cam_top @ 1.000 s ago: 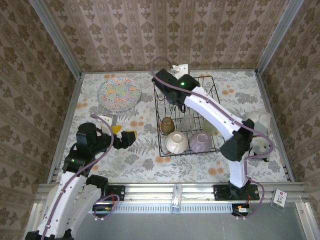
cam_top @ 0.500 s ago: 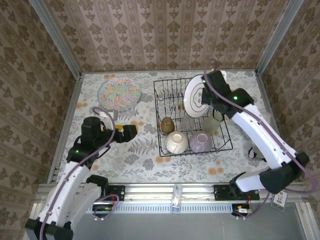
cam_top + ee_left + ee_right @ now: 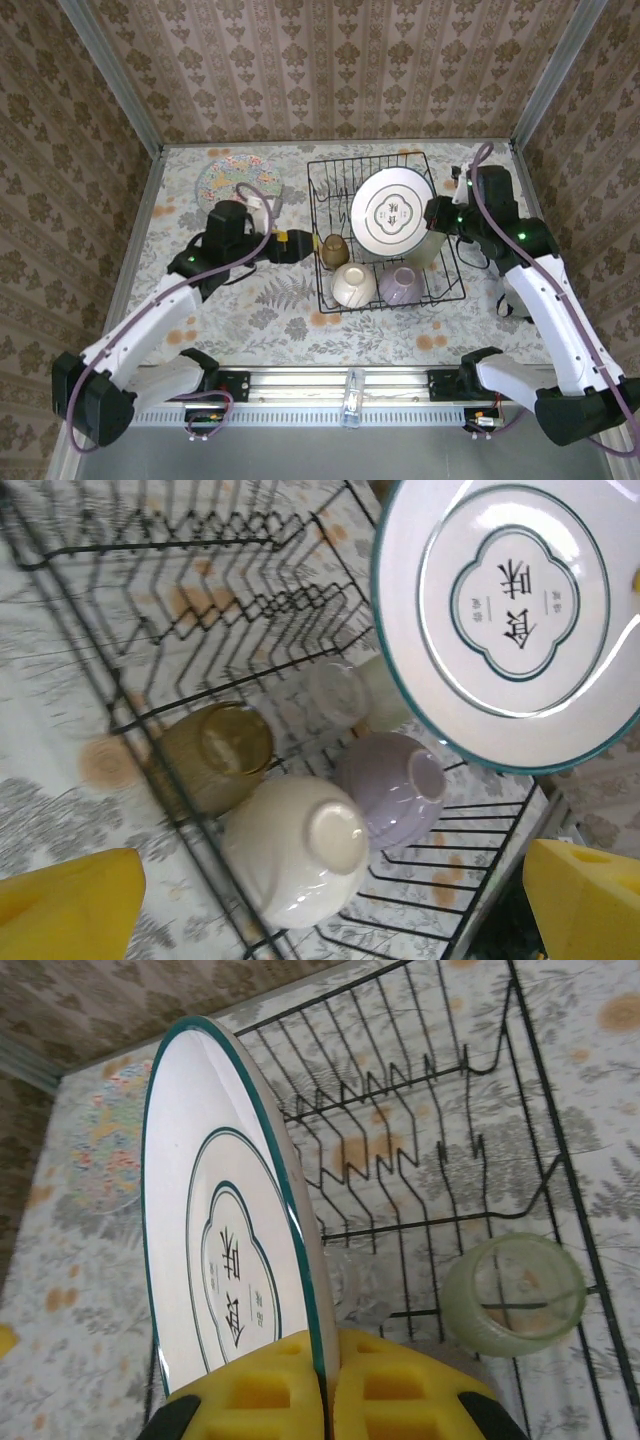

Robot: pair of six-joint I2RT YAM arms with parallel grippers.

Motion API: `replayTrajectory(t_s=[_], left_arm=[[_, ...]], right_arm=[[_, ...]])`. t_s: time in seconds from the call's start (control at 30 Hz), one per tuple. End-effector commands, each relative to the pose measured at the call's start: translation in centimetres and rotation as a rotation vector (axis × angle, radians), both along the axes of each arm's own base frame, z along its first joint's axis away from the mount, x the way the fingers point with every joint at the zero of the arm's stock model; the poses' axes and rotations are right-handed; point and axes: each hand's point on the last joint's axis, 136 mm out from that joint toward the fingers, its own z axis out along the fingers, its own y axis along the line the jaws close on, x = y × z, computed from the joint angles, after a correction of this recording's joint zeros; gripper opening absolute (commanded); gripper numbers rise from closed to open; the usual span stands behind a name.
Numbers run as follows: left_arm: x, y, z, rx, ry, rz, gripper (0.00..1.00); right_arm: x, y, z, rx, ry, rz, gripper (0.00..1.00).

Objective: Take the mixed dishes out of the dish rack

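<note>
- The right gripper was clamped on the rim of a white plate with a green edge and a printed centre, held on edge over the far right part of the dish rack.
- I could not tell whether the plate touched the wires.
- From above, the plate hid part of the rack's middle; the clear glass and the pale-green cup sat just beside its near edge.
- The tine rows on the far left of the rack stood bare.
- Along the rack's near side, from left to right, stood the amber-brown cup, the cream bowl and the lilac bowl, both bowls upside down.
- The left gripper was spread wide and held nothing, just left of the rack, with its wire wall between it and the amber-brown cup.
- A patterned plate lay flat on the table at the far left, partly covered by the left arm.
</note>
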Motion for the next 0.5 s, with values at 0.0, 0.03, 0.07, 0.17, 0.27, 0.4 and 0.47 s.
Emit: replayTrajectory(t_s=[0.0, 0.03, 0.07, 0.17, 0.27, 0.4, 0.47], left_arm=[[0.6, -2.7, 1.9, -0.015, -0.056, -0.044, 0.97], [0.6, -3.4, 1.9, -0.011, -0.057, -0.058, 0.97], [0.7, -4.1, 1.9, -0.005, -0.055, -0.071, 0.97], [0.9, -6.1, 1.9, -0.005, -0.049, -0.105, 0.96], [1.2, -7.5, 2.0, -0.021, -0.039, -0.125, 0.95], [1.7, -8.3, 1.8, -0.036, -0.017, -0.125, 0.93], [2.0, -8.6, 1.6, -0.038, -0.007, -0.122, 0.91]], right_arm=[[-0.4, 1.8, 1.6, 0.174, -0.049, 0.1, 0.0], [-0.5, 1.9, 1.4, 0.199, -0.042, 0.11, 0.0], [-0.5, 2.0, 1.2, 0.22, -0.035, 0.121, 0.0], [-0.7, 2.2, 0.7, 0.261, -0.015, 0.145, 0.0], [-0.8, 2.2, 0.3, 0.294, -0.003, 0.16, 0.0], [-0.8, 2.1, -0.2, 0.341, 0.008, 0.171, 0.0], [-0.6, 2.0, -0.4, 0.361, 0.01, 0.17, 0.0]])
